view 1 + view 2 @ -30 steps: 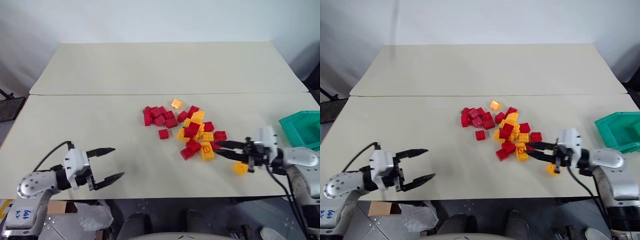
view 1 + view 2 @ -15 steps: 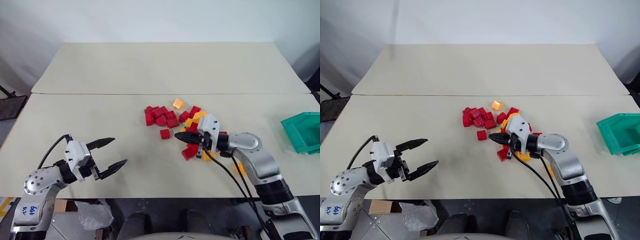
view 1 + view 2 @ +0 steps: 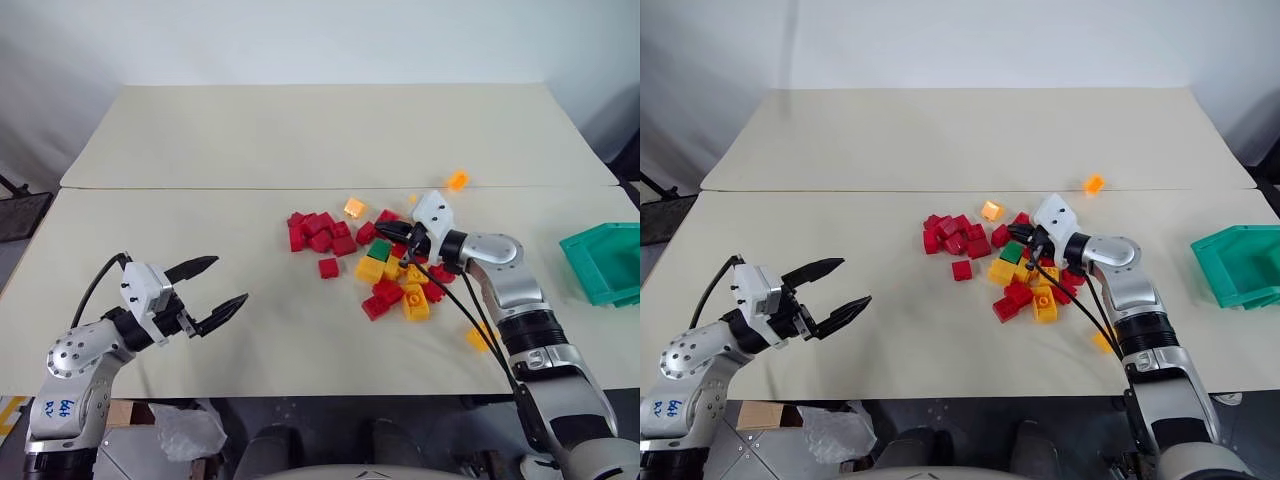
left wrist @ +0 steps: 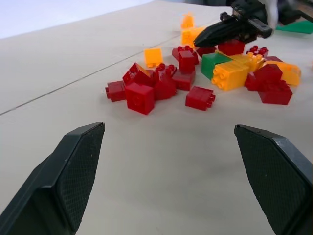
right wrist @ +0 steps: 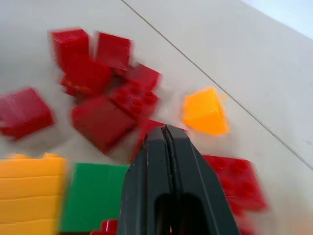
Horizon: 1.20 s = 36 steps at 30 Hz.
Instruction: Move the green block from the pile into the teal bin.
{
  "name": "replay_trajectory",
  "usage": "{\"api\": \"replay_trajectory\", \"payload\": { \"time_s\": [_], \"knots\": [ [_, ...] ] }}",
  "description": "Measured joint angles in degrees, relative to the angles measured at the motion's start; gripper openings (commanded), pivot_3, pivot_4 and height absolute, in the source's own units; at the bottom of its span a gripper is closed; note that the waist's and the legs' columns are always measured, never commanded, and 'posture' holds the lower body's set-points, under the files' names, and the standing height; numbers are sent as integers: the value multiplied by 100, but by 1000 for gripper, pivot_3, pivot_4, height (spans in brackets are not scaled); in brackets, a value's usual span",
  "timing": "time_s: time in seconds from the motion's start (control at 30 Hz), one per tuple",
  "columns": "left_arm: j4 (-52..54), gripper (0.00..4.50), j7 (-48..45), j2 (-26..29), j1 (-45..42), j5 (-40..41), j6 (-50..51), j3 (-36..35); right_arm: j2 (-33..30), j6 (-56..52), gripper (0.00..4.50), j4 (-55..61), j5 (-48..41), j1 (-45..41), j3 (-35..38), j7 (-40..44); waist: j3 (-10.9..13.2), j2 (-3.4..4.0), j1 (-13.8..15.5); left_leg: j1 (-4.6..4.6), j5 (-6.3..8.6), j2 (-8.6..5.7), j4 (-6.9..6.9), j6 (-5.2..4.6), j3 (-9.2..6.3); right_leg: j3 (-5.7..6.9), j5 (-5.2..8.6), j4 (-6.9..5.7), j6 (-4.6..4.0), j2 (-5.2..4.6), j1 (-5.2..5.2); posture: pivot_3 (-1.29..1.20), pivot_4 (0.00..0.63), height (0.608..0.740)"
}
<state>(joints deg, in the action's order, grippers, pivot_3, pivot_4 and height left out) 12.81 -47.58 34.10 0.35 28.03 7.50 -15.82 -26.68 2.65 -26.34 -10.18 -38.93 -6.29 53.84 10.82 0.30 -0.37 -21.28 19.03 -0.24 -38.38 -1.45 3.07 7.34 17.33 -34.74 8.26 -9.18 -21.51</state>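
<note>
The right gripper (image 3: 1023,236) — fingers pressed together, holding nothing — points into the pile (image 3: 1015,262) just beside the green block (image 3: 1015,251). The left gripper (image 3: 218,286) hangs spread, well apart — the teal bin (image 3: 603,262) sits far right.

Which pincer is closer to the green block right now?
Right. The right pincer is shut with its tips just beside the green block in the pile. The left pincer hangs open, well away from the pile on the robot's left.
</note>
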Motion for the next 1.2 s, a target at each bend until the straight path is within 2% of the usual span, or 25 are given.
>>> {"api": "replay_trajectory", "payload": {
  "time_s": [0.1, 0.27, 0.57, 0.7, 0.77, 0.87, 1.07, 1.2],
  "knots": [
    [2, 4500, -1, 10, 20, 0, 5, -4, -28, -37, 37, 583, -258, 440, -10, 532, 0, 0, 8, 0, 0, 0, 2, 0, 0, 0, 0, 1, 0, -1, 0, 0, 150, 740],
    [22, 4500, 14, 7, 228, 0, 6, -32, -487, -225, 37, 1108, -319, 882, 31, 839, -2, -4, 29, 3, 0, -1, -10, 0, -1, -1, 0, 1, 0, -2, 9, 0, 150, 740],
    [48, 4500, 58, -6, 258, 0, 5, -67, -1246, -137, 37, 1029, -444, 1403, 502, 1070, -2, -4, 67, 1, 2, -3, -35, -3, -2, -4, 0, 0, 0, -7, 19, 0, 150, 740],
    [37, 4500, 55, -6, 241, 0, 6, -67, -1329, -83, 37, 842, -856, 1625, 984, 1332, -2, -5, 93, 0, 4, -3, -42, -7, 0, -4, 0, 3, 0, -7, 21, 0, 150, 740],
    [15, 4500, 52, 3, 195, 0, 6, -83, -1329, -260, 37, 871, -1355, 1762, 1320, 1590, 0, -2, 99, -1, 4, -2, -41, -7, -1, -4, 0, 2, 0, -6, 20, 0, 150, 740],
    [-33, 4500, 31, 67, 119, 0, 4, -135, -1432, -610, 629, 1219, -1802, 1876, 1629, 1737, 2, 2, 97, -1, 5, -1, -40, -6, 0, -3, 0, 0, 0, -6, 16, 0, 150, 740],
    [-286, 4500, -61, 236, 181, 1, -12, -590, -2308, -885, 2656, 1182, -1768, 2137, 2165, 1744, 5, 7, 102, -2, 11, -1, -37, -11, 10, -4, 0, 10, 0, -7, 15, 0, 150, 740],
    [-350, 4500, -71, 225, 218, 1, -47, -608, -2397, -749, 4015, 731, -1492, 2145, 2205, 1688, 7, 10, 99, -2, 12, 0, -37, -12, 16, -9, 0, 11, 0, -8, 13, 0, 150, 740]
  ]
}}
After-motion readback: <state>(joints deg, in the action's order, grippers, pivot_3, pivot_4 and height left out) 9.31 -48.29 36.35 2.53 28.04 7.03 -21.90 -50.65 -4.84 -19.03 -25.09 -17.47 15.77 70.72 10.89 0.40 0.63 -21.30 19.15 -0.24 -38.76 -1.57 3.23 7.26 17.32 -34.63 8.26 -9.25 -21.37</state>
